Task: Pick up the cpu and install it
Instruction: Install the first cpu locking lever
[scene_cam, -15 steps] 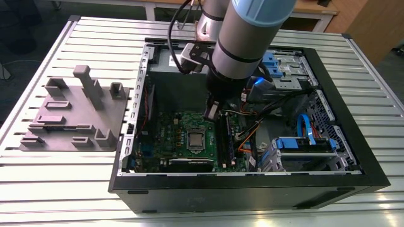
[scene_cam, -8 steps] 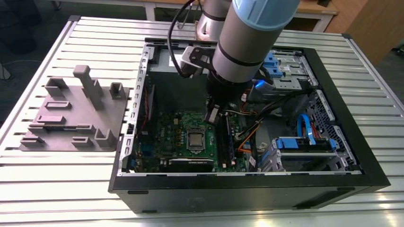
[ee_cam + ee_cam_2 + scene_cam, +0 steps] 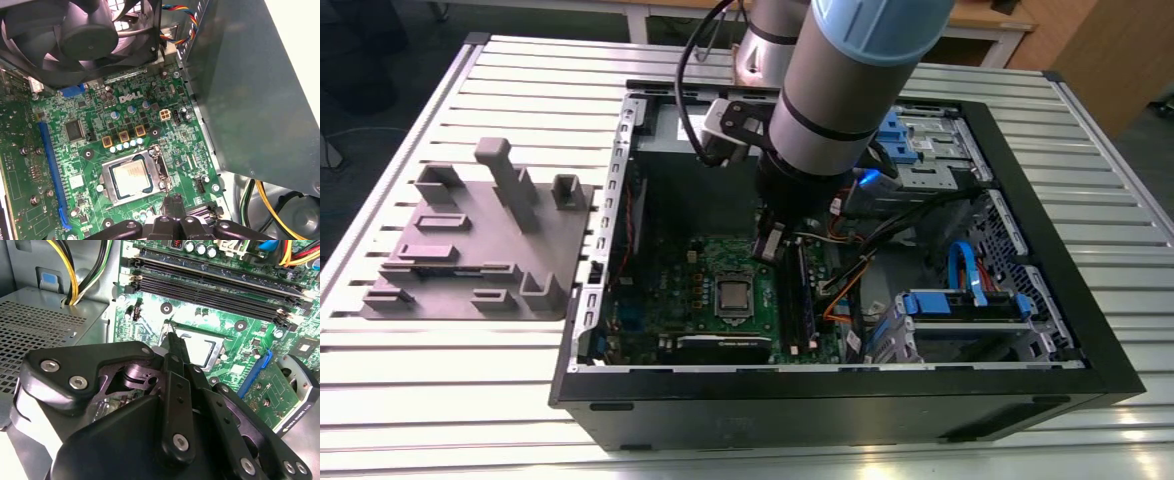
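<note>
The exterior view shows the arm reaching down into an open computer case [image 3: 1067,330] that lies on a slatted metal worktop [image 3: 440,380]. The end effector [image 3: 771,243] hangs over the green motherboard [image 3: 674,290], just above and to the right of the cpu [image 3: 732,295], which sits in its socket near the middle of the board, lower centre of the frame. Nothing is in its grip. A grey moulded tray [image 3: 467,250] rests on the worktop at the exterior view's left, well apart from the case.

In the first wrist view the cpu [image 3: 129,176] lies flat inside the socket frame [image 3: 156,172], with the end effector [image 3: 172,206] at the bottom edge, its tips drawn together beside the socket and not touching the chip. A black fan [image 3: 75,35] fills the upper left.
</note>
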Robot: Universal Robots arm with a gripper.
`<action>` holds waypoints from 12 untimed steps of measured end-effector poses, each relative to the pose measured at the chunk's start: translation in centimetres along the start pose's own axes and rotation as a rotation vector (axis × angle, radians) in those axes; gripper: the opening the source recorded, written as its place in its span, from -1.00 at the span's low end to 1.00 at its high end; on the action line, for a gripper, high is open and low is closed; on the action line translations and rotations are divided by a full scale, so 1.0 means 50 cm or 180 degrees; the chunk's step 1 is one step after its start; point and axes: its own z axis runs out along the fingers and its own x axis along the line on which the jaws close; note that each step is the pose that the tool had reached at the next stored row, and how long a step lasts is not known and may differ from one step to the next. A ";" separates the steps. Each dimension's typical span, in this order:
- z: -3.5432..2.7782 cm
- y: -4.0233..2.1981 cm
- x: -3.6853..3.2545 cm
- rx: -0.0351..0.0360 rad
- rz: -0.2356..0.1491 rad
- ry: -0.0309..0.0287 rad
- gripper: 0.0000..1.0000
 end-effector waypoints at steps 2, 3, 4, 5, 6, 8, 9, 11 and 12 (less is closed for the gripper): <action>0.000 0.000 0.000 0.0000 0.0000 0.0000 -0.80; 0.000 0.000 0.000 0.0000 0.0000 0.0000 -0.80; 0.000 0.000 0.000 0.0000 0.0000 0.0000 -0.80; 0.000 0.000 0.000 0.0000 0.0000 0.0000 -0.80; 0.000 0.000 0.000 0.0000 0.0000 0.0000 -0.80; 0.000 0.000 0.000 0.0000 -0.0001 0.0000 -0.80; 0.000 0.000 0.000 0.0000 -0.0006 0.0001 -0.80; 0.000 0.000 0.000 -0.0002 -0.0041 0.0005 -0.80; 0.000 0.000 0.000 -0.0002 -0.0074 0.0009 -0.80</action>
